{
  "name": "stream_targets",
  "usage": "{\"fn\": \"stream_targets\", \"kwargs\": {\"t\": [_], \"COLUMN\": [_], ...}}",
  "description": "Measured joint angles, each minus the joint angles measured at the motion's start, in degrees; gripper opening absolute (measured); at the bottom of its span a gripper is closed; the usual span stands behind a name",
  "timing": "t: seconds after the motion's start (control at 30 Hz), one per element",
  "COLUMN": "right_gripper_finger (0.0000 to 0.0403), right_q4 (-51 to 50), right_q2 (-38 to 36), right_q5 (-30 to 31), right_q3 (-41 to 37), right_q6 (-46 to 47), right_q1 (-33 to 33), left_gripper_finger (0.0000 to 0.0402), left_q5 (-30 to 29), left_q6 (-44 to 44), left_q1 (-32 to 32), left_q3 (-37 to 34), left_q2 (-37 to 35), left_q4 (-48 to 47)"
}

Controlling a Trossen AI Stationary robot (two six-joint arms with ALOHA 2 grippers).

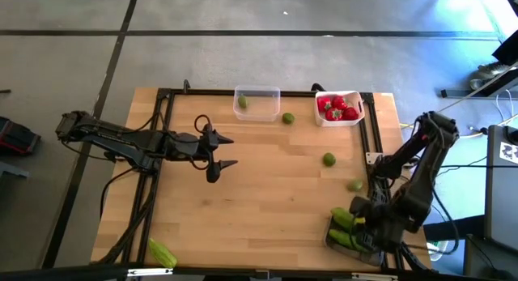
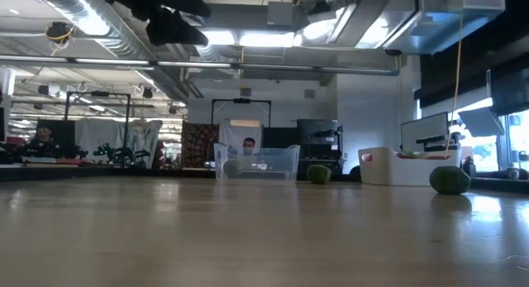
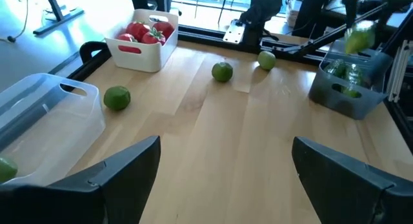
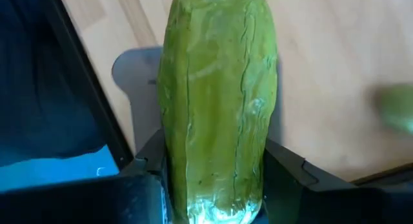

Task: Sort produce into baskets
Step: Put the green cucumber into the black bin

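Observation:
My right gripper is shut on a bumpy green cucumber over the dark grey basket at the near right, which holds another cucumber. My left gripper hangs open and empty over the table's middle left, and shows in the left wrist view. The clear basket at the far edge holds one green fruit. The white basket holds red pieces. Three green fruits lie on the table. Another cucumber lies at the near left corner. My right gripper pinches the cucumber's near end between its two fingers, one on each side. The cucumber sticks out forward past the fingertips, along the fingers. It is lifted clear, above the dark grey basket, as the left wrist view shows.
Black frame rails run along the table's left, far and right sides. The low view shows the clear basket, a green fruit, the white basket and a nearer green fruit. Bare wood lies in the table's middle.

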Motion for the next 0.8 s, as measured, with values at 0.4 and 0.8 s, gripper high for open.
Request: {"fn": "stream_targets", "kwargs": {"t": [0.4, 0.8], "right_gripper_finger": [0.0140, 0.0140], "right_q4": [0.5, 1.6], "right_q2": [7.2, 13.1], "right_q5": [-3.4, -6.4], "right_q3": [0.0, 0.0], "right_q6": [5.3, 4.0], "right_q1": [2.1, 2.1], "left_gripper_finger": [0.0347, 0.0347], "left_q5": [0.0, -0.2], "left_q6": [0.0, 0.1], "left_q1": [0.0, 1.4], "left_q3": [0.0, 0.0], "left_q2": [0.0, 0.0], "left_q4": [0.1, -0.2]}}
